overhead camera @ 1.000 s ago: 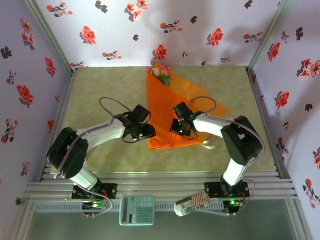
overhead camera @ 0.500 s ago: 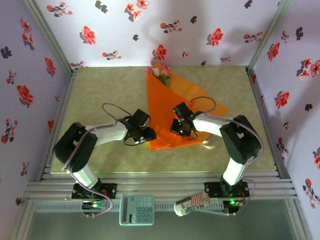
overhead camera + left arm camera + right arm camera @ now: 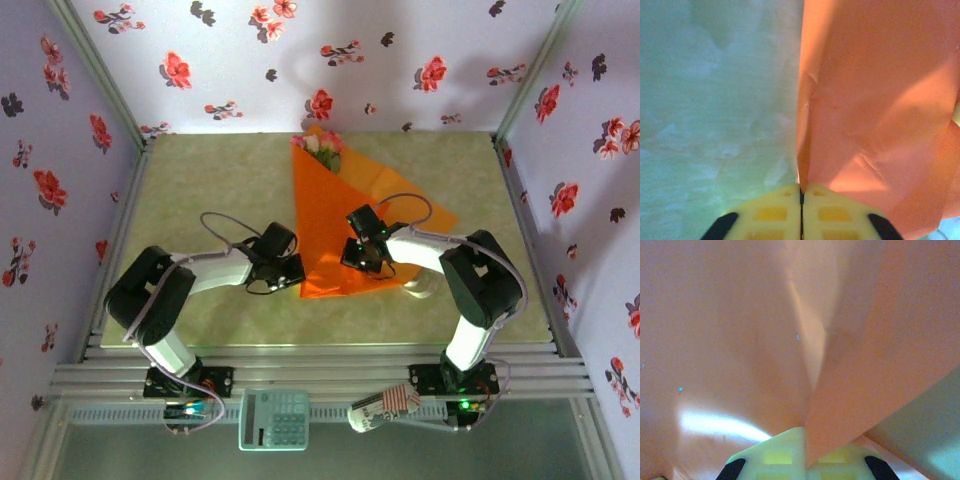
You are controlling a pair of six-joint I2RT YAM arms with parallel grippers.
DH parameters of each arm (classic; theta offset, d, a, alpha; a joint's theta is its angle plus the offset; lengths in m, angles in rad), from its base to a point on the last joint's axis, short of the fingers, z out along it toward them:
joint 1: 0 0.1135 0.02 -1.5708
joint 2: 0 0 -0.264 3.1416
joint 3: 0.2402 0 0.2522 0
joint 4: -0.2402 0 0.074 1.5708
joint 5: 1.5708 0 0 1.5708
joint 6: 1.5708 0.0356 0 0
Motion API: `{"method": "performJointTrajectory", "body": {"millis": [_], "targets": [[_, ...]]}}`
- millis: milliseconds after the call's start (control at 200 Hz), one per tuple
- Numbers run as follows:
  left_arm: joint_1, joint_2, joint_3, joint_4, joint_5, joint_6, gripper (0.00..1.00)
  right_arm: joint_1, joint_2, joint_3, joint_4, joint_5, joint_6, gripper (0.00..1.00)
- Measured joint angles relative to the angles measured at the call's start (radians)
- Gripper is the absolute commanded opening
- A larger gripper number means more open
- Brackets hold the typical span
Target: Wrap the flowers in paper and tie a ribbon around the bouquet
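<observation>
Near rail: a pale green calculator (image 3: pixel 274 418) and a red-and-white striped object (image 3: pixel 385 408) lie in front of the arm bases, off the worktop
Worktop (image 3: pixel 200 200): mottled green-beige surface, closed in on the left, right and far sides by purple wallpaper (image 3: pixel 200 50) with red flower prints
Left gripper (image 3: pixel 293 274): low at the near left corner of the paper (image 3: pixel 335 215), reaching in from the left; in the wrist view (image 3: pixel 801 192) the yellow fingers are pressed together and the paper's (image 3: pixel 880 100) left edge runs straight into the seam between them, so it is clamped on that edge
Right gripper (image 3: pixel 362 256): just right of the worktop's middle, over the near half of the sheet; in the wrist view (image 3: pixel 805 435) a raised fold of the paper (image 3: pixel 730 330) is pinched between the fingers
Pale thing (image 3: pixel 420 288): cream, partly under the right forearm, just beside the paper's near right edge; cannot tell what it is
Paper: bright orange, in the middle of the worktop, near edge short of the near edge of the worktop; left part folded over into a long narrow triangle that points at the far edge, right part spread flat with a corner toward the right edge
Flowers (image 3: pixel 322 147): pink and cream heads at the sheet's far tip, at the middle of the far edge; stems hidden under the fold
</observation>
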Motion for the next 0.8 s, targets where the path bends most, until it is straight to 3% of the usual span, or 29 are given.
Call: {"method": "performJointTrajectory", "body": {"millis": [70, 185, 445, 800], "targets": [[0.0, 0.0, 0.0, 0.004, 0.002, -0.001, 0.0, -0.003, -0.005, 0.001, -0.01, 0.001, 0.011, 0.39], [0.0, -0.001, 0.0, 0.012, 0.003, -0.001, 0.0, -0.009, -0.066, 0.002, -0.073, 0.0, 0.057, 0.52], [0.0, -0.04, -0.008, 0.02, 0.013, -0.005, 0.0, 0.011, -0.315, -0.17, -0.044, -0.075, 0.341, 0.6], [0.01, -0.052, -0.007, 0.027, 0.08, -0.02, 0.0, 0.185, -0.336, -0.412, 0.37, -0.099, 0.847, 0.63]]}}
